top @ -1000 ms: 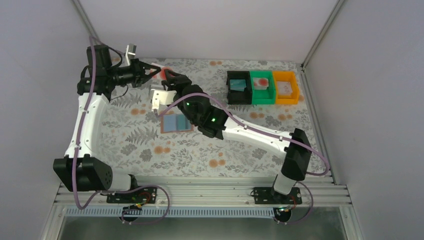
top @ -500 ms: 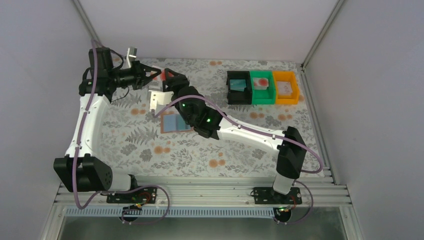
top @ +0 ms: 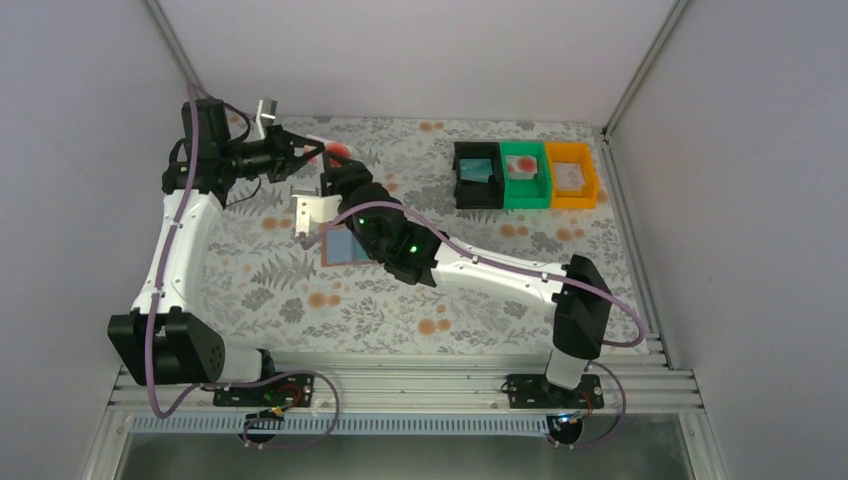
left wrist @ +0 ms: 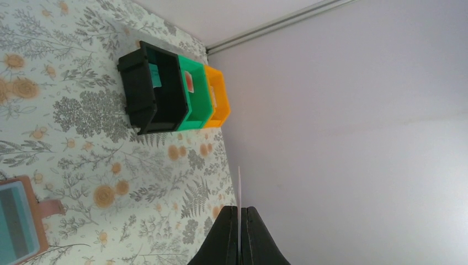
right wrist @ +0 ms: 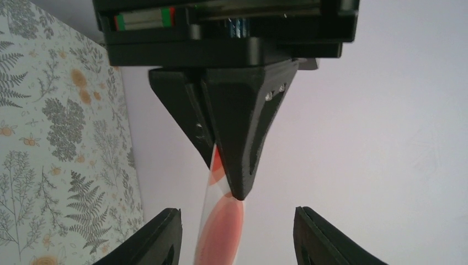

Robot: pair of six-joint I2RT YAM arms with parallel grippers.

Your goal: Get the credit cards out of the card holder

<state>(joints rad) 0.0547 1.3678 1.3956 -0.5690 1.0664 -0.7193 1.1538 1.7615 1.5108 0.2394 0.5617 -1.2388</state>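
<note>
My left gripper (top: pixel 312 153) is shut on a white credit card with a red mark (top: pixel 335 150) and holds it in the air near the back of the table. In the left wrist view the card (left wrist: pixel 239 185) stands edge-on between the shut fingers (left wrist: pixel 226 237). My right gripper (top: pixel 331 170) is open and faces the left one. In the right wrist view the card (right wrist: pixel 223 234) hangs between the right gripper's spread fingers (right wrist: pixel 160 240), touching neither. The card holder (top: pixel 340 246) lies open on the table, blue inside up, partly under the right arm; it also shows in the left wrist view (left wrist: pixel 19 223).
A black bin (top: pixel 477 174), a green bin (top: pixel 525 172) and an orange bin (top: pixel 572 175) stand in a row at the back right, each with a card in it. The right arm stretches across the middle of the floral mat (top: pixel 300 290).
My right gripper has moved slightly down, and its open fingers flank the card. The left gripper has shifted slightly down with the card.
</note>
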